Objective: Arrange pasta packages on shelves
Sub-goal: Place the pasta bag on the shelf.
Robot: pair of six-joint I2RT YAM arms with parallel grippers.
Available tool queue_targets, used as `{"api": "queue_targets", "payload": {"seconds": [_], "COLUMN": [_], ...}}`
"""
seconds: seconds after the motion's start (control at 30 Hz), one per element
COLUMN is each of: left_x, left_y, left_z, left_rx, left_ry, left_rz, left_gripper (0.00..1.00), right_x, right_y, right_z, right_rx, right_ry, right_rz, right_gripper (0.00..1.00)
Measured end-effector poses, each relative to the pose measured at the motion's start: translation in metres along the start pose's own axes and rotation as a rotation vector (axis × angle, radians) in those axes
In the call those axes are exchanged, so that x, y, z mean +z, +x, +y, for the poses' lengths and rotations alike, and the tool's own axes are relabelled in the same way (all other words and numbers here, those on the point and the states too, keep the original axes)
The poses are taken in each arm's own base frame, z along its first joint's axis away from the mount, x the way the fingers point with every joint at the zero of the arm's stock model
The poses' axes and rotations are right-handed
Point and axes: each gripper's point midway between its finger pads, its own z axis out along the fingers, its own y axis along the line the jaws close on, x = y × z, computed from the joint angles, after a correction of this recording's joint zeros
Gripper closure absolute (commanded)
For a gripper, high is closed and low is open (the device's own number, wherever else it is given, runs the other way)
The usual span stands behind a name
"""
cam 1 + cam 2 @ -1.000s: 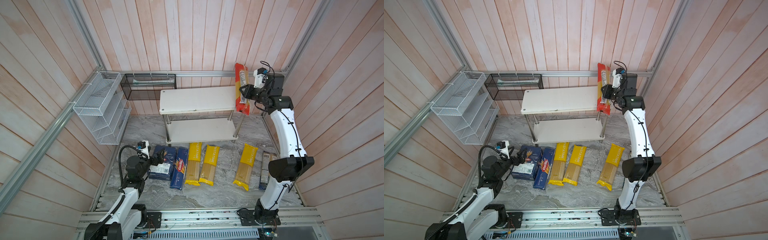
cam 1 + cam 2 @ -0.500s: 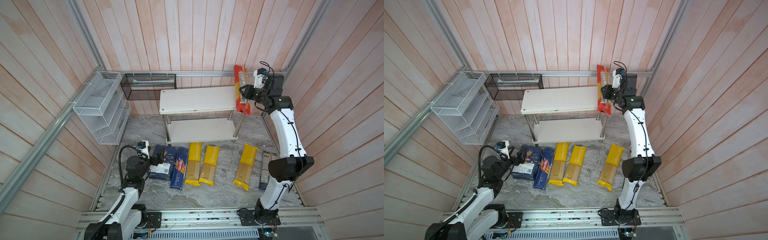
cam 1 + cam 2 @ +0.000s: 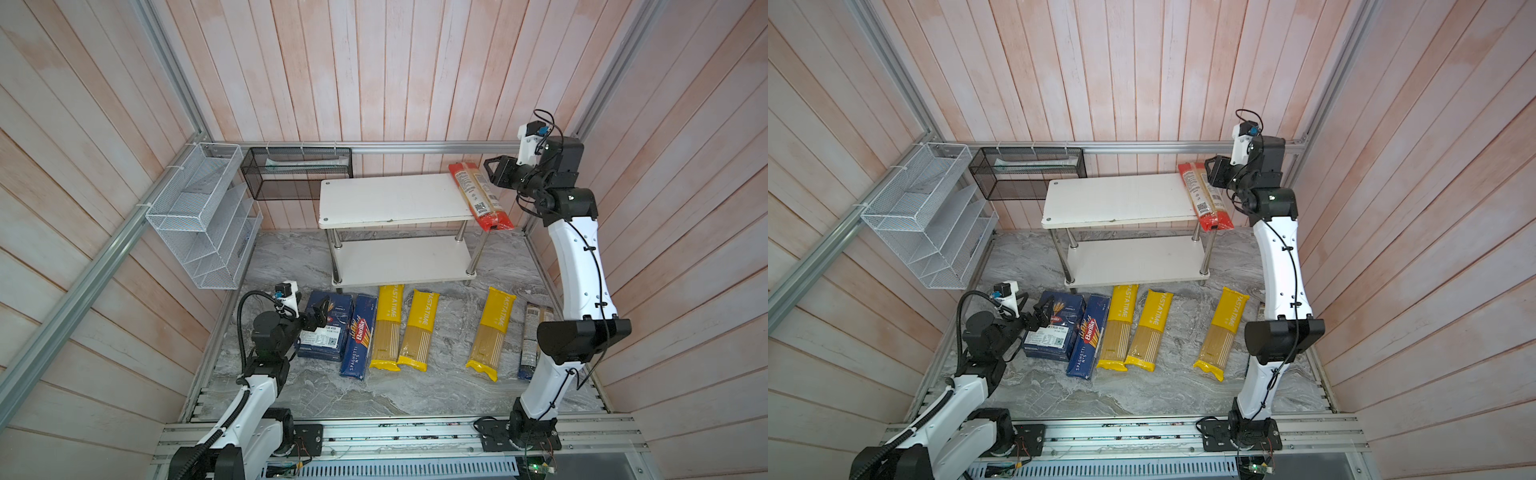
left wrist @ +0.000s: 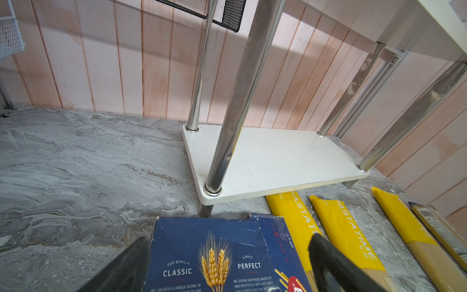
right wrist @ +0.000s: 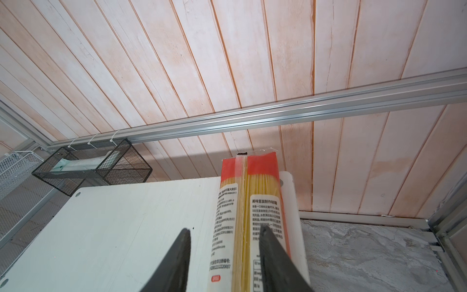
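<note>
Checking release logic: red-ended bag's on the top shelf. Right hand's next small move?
Probably lift the right hand straight up and back: its jaws stand apart, and the red-ended bag already lies on the top shelf, overhanging the front edge.

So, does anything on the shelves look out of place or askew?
Yes: the red-ended bag lies at the right end of the top board, and its red end juts past the front edge, unsupported.

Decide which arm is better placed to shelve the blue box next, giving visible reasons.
Left. The left tool hovers above the box, jaws apart; the right tool is up at the top shelf, over the red bag.
</note>
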Motion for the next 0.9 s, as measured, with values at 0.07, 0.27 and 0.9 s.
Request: {"api": "queue_targets", "payload": {"seconds": [0.07,0.27,0.9], "left_x": [0.0,-0.001,-0.002], "left_y": [0.0,-0.001,-0.001], "left_z": [0.0,-0.001,0.0], "left_rx": [0.001,0.002,0.003], "left_ry": [0.0,0.001,-0.002], "left_rz": [-0.001,-0.006,-0.008], "left_gripper": [0.0,0.0,0.0], "right_x": [-0.005,-0.045,-0.156], "right_y": [-0.001,0.022,0.076], "right_z": [0.002,0.017,0.035], "right_rx": [-0.004,0.01,-0.026], "right_ry": [0.0,-0.025,0.054], "right_rz": [-0.002,0.03,0.006], "right_gripper": [0.55,0.54,0.52]}}
